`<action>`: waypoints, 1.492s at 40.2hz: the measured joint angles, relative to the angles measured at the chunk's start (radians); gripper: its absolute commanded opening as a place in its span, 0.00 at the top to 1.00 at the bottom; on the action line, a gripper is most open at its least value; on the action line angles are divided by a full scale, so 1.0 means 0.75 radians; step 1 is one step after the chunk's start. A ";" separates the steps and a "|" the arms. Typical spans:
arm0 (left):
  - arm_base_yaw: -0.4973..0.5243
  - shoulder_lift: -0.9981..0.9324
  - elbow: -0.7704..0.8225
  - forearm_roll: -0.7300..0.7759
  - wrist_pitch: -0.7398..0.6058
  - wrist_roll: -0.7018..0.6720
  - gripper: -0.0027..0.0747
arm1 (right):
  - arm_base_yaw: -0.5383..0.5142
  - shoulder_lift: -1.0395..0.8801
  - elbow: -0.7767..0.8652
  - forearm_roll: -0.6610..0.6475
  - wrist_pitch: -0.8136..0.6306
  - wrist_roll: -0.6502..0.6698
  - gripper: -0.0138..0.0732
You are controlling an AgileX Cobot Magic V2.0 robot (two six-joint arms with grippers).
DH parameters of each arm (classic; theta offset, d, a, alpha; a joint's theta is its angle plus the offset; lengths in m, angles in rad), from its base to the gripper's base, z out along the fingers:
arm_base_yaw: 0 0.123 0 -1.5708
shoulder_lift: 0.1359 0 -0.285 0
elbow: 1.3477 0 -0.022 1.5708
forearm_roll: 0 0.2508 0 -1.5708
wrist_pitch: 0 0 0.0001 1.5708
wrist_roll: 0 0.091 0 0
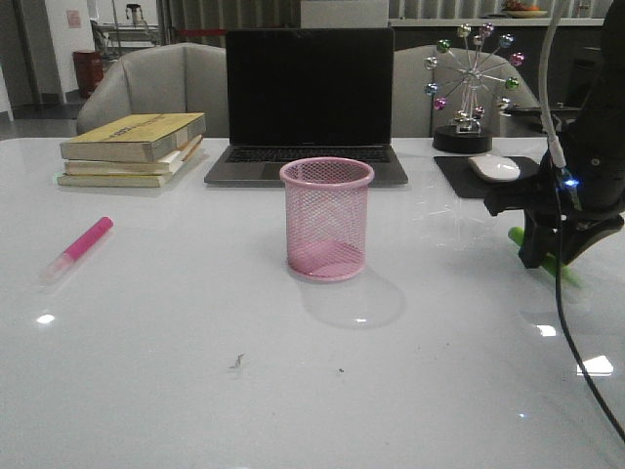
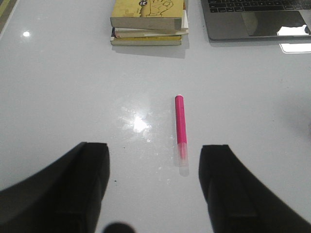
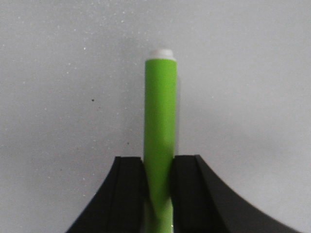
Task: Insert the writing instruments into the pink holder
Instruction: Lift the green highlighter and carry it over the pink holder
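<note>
- We judge the step in hand to be carrying the green marker (image 3: 160, 126) to the pink cup (image 1: 326, 219), which stands empty at the middle of the front view, just in front of the laptop (image 1: 309, 103).
- To do it well, we would lift the marker clear of the table (image 1: 195, 371) first, then bring it over the cup's rim from above rather than sliding in from the side, since the mesh cup looks light and a sideways knock could tip it.
- We would tilt the marker toward upright before letting go, with its lower end already inside the rim, so it drops in and does not bounce off the edge.
- The right claw (image 3: 159, 167) is closed on the green marker: in the right wrist view the 2 fingers (image 3: 129, 174) press against either side of the barrel, with no gap showing.
- In the front view that claw sits at the right edge of the frame, low over the table; only a sliver of green shows beneath it, and we cannot tell for sure whether the marker is already off the surface.
- The left claw (image 2: 154, 165) is open wide and holds nothing; its 2 fingers frame the lower corners of the left wrist view.
- The pink marker (image 2: 181, 127) lies flat on the table between those fingers but apart from both, its clear cap toward the claw. In the front view it lies at the left, well apart from the cup, below the 3 stacked books (image 1: 132, 149).
</note>
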 measured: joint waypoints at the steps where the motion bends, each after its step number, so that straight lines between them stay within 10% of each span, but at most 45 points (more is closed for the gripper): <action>1: 0.000 0.000 0.000 0.000 0.000 0.000 0.36 | 0.000 -0.006 0.000 0.000 -0.007 0.000 0.79; 32: 0.000 0.000 0.000 0.000 0.000 0.000 0.36 | 0.242 -0.603 0.040 0.014 -0.359 -0.029 0.79; 60: 0.000 0.000 0.000 0.000 0.000 0.000 0.36 | 0.560 -0.288 0.042 0.011 -0.997 -0.048 0.78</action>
